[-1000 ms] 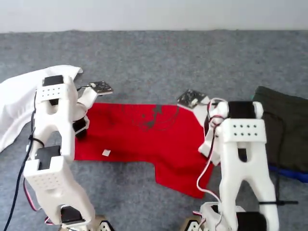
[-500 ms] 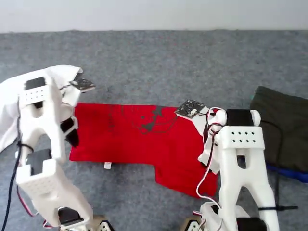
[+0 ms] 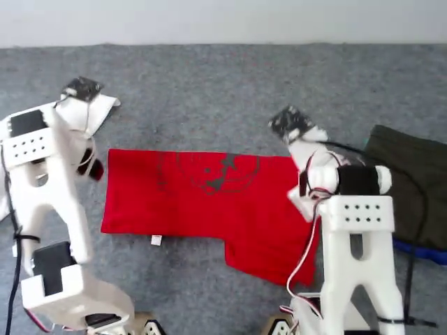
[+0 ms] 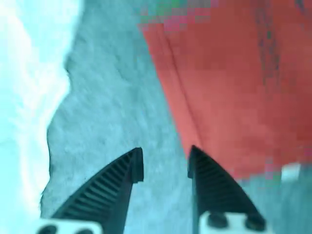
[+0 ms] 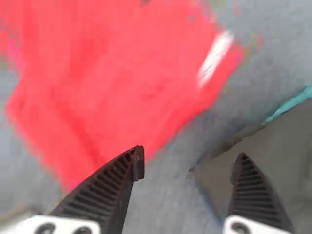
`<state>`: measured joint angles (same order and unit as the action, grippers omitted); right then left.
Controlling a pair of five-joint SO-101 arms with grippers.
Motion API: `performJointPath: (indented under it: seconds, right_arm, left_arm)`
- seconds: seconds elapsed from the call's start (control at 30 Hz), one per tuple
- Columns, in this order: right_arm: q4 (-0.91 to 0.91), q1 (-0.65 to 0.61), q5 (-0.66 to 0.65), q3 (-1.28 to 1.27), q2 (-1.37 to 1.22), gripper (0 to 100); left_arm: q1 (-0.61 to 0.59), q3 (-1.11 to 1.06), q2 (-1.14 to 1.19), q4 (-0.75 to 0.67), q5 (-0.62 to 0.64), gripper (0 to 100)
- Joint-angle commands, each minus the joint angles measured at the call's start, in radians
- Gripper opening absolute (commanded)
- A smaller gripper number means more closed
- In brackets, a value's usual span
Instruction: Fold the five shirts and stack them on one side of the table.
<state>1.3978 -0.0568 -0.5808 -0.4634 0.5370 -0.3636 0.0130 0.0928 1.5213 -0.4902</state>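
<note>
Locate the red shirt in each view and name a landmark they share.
High view: the red shirt lies flat mid-table, between the two arms.
Left wrist view: the red shirt has its edge right by the open left gripper.
Right wrist view: the red shirt lies just ahead of the open right gripper.
Shared landmark: the grey table bordering the shirt.

Both arms are white printed shells: left arm (image 3: 45,181), right arm (image 3: 356,209). Black servos at the joints, hole-grid plates on the upper links. On left end effector (image 4: 165,163) and right end effector (image 5: 187,163): black ribbed fingers (image 4: 117,185), white bases, dark screws. Bare dark camera board (image 3: 82,88) just behind each end effector. Red-white-black wire bundle (image 3: 302,258) down right arm, black cable (image 3: 15,279) on left.
</note>
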Motion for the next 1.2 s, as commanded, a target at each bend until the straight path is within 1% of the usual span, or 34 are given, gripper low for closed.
performJointPath:
  seconds: [0.0,0.03,0.13,0.23,0.3,0.43,0.5,0.63,0.8,0.87,1.03,1.17]
  right_arm:
    - [-0.231,-0.01,0.044,0.002,-0.088,5.9]
    - [-0.277,-0.013,0.048,0.002,-0.128,0.6]
    - [-0.372,-0.018,0.044,0.006,-0.249,4.3]
    - [-0.507,-0.022,0.041,0.006,-0.367,2.0]
    - [-0.601,-0.022,0.041,0.006,-0.452,1.1]
    - [-0.776,-0.005,0.038,0.008,-0.611,1.0]
    - [-0.823,0.024,0.017,0.035,-0.673,1.0]
    - [-0.822,0.068,-0.003,0.12,-0.76,1.0]
    - [-0.742,0.067,-0.003,0.206,-0.771,1.0]
    - [-0.661,0.061,-0.002,0.249,-0.743,1.0]
    - [-0.49,0.016,0.0,0.296,-0.619,1.0]
    - [-0.355,-0.033,0.0,0.292,-0.493,1.3]
  left_arm:
    - [0.061,0.031,0.015,-0.092,0.138,7]
    - [0.081,0.031,0.038,-0.112,0.172,5]
    - [0.12,0.031,0.123,-0.183,0.235,2]
    - [0.123,0.031,0.209,-0.258,0.261,2]
    - [0.117,0.031,0.261,-0.292,0.265,2]
    - [0.115,0.035,0.338,-0.316,0.258,2]
    - [0.115,0.035,0.367,-0.336,0.222,2]
    - [0.115,0.035,0.408,-0.379,0.158,2]
    - [0.106,0.067,0.413,-0.37,0.155,2]
    - [0.097,0.09,0.394,-0.334,0.157,2]
    - [0.091,0.165,0.298,-0.189,0.153,2]
    - [0.109,0.18,0.193,-0.133,0.152,2]
